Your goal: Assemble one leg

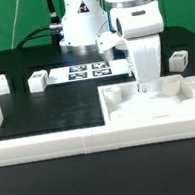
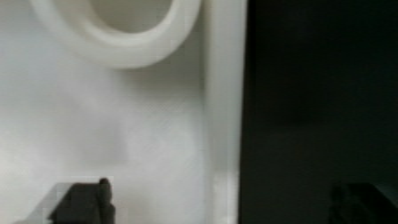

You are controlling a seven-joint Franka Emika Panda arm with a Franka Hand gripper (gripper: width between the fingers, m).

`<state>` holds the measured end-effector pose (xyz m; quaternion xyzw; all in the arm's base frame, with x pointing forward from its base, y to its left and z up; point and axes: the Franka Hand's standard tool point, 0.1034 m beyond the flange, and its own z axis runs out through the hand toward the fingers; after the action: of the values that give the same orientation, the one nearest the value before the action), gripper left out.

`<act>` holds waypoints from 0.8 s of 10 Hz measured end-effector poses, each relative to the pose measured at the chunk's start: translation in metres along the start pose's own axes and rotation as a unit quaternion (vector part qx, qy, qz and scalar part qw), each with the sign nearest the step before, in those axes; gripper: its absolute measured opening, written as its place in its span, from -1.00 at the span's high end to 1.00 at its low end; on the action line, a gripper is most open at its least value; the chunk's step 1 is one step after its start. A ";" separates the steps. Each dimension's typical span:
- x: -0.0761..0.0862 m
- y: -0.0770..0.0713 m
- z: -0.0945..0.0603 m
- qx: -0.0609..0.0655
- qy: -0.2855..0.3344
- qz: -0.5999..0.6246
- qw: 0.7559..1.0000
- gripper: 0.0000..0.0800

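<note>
Exterior view first. The gripper (image 1: 144,86) was down low on the white panel (image 1: 172,102), which sat at the near side of the table (image 1: 47,111), toward the exterior view's right. It carried no leg. The closest leg (image 1: 178,61) lay just past the panel's far corner, farther back than the gripper and to the exterior view's right of it, near but apart. A second leg (image 1: 37,81) and a third leg (image 1: 0,85) sat well off to the exterior view's left, beyond the marker board (image 1: 88,69).

My read was that the panel was the business in hand. The smart play was to seat it square and steady, then lift straight up and clear rather than drag sideways toward a leg.

In the wrist view the fingertips (image 2: 80,200) stood wide apart. Only the panel's edge lay between them, with white surface on one side and black table on the other. A round recess (image 2: 128,30) in the panel showed ahead. No leg appeared here at all.
</note>
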<state>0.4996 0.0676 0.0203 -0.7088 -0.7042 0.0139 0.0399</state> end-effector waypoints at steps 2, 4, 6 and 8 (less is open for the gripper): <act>0.000 0.000 0.000 0.000 0.000 0.000 1.000 -0.62; 0.000 0.000 0.000 0.000 0.000 0.000 1.000 -0.62; 0.003 -0.006 -0.008 -0.003 -0.003 0.024 1.000 -0.62; 0.009 -0.028 -0.027 -0.008 -0.011 0.059 0.998 -0.62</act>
<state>0.4735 0.0760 0.0498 -0.7495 -0.6613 0.0185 0.0252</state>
